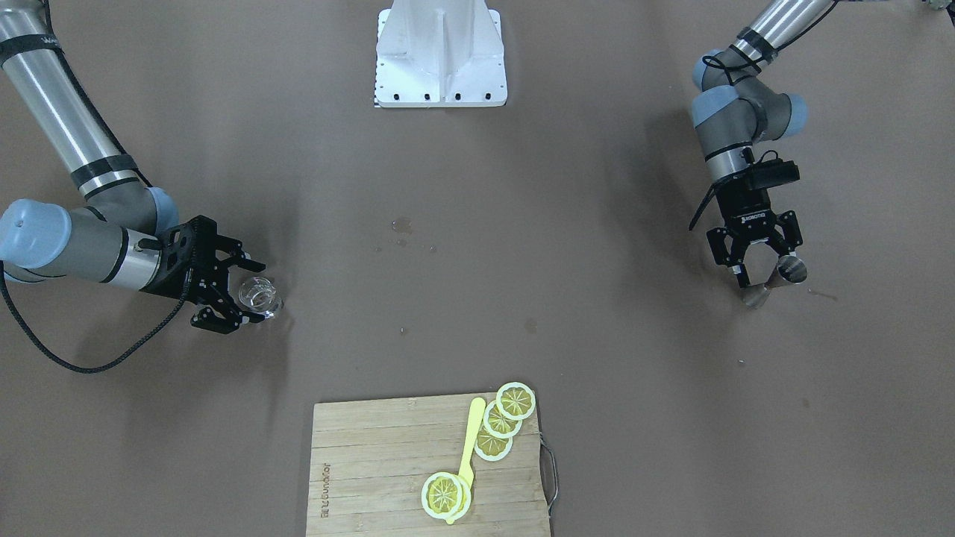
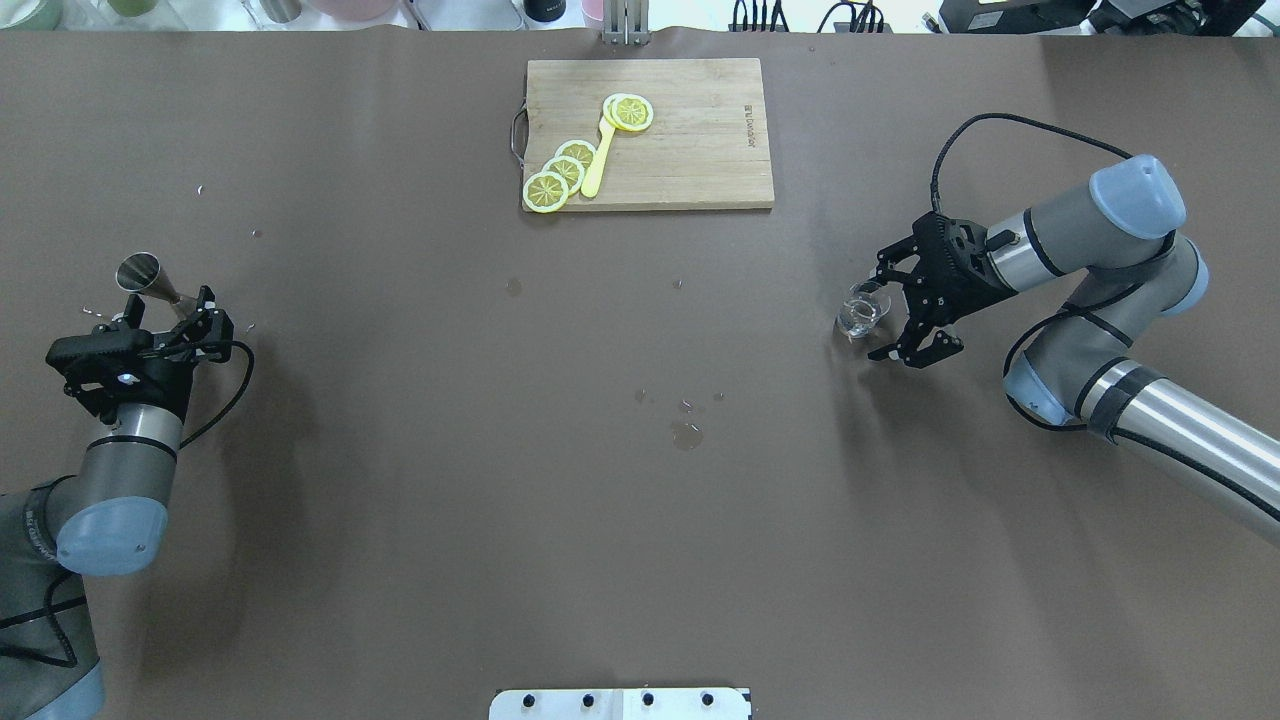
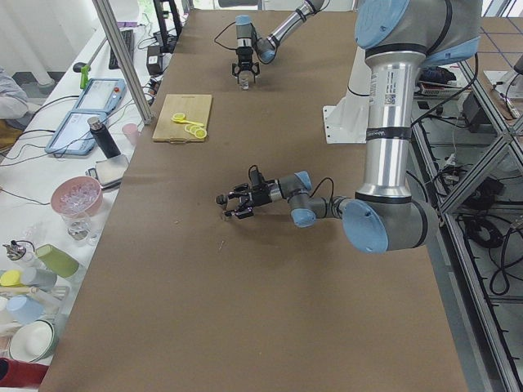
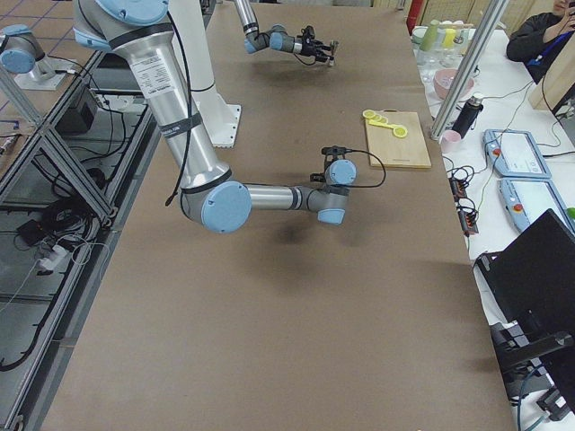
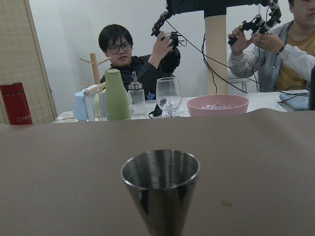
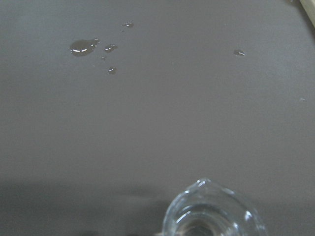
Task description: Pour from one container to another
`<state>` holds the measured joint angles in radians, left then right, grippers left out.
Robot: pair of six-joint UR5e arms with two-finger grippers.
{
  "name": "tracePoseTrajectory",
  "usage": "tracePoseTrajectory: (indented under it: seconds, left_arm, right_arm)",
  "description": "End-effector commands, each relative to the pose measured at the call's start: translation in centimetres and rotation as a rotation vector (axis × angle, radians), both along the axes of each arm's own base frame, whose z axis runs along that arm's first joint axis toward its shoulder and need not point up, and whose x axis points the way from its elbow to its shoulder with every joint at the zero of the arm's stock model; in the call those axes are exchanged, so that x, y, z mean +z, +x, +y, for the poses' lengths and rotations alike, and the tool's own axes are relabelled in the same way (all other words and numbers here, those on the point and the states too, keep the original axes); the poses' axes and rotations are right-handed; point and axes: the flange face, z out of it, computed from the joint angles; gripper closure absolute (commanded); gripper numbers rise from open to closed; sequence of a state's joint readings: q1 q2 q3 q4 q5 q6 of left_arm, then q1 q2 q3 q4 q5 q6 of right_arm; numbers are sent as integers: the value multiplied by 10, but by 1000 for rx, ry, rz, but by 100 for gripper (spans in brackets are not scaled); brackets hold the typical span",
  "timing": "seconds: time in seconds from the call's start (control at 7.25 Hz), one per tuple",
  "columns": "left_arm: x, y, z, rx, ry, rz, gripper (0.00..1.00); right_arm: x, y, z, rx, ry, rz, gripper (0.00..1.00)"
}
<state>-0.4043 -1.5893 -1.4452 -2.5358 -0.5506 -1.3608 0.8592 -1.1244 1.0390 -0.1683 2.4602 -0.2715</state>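
Note:
A steel jigger (image 2: 140, 272) stands upright on the brown table near its left end. My left gripper (image 2: 170, 305) reaches in level with the table, open, with a finger on either side of the jigger's waist. The left wrist view has the jigger's cup (image 5: 160, 172) close and centred. Near the right end stands a small clear glass (image 2: 862, 310) with a little liquid in it. It sits between the spread fingers of my open right gripper (image 2: 882, 315). Only its rim (image 6: 214, 214) shows in the right wrist view. Facing the robot, the glass (image 1: 260, 294) is at left and the jigger (image 1: 783, 272) at right.
A wooden cutting board (image 2: 690, 150) with lemon slices (image 2: 560, 175) and a yellow knife (image 2: 598, 160) lies at the far middle edge. Water drops (image 2: 686, 434) dot the table's centre. Beyond the far edge, cups, a pink bowl (image 5: 217, 104) and two seated people show.

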Motion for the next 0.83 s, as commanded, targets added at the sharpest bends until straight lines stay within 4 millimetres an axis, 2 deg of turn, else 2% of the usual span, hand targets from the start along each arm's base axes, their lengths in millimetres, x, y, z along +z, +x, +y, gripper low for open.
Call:
tracePoseTrajectory:
  seconds: [0.0, 0.28, 0.41, 0.69]
  left_arm:
    - [8, -3, -10, -33, -26, -2, 21]
    - [8, -4, -19, -43, -41, -8, 28]
    - [4, -1, -20, -54, -38, 27, 41]
    - [2, 0, -21, -73, -38, 85, 86]
  right_arm:
    - [0, -1, 1, -2, -1, 0, 19]
    - [1, -1, 1, -3, -3, 0, 35]
    - [1, -1, 1, -3, -3, 0, 42]
    - [0, 0, 1, -2, -1, -1, 57]
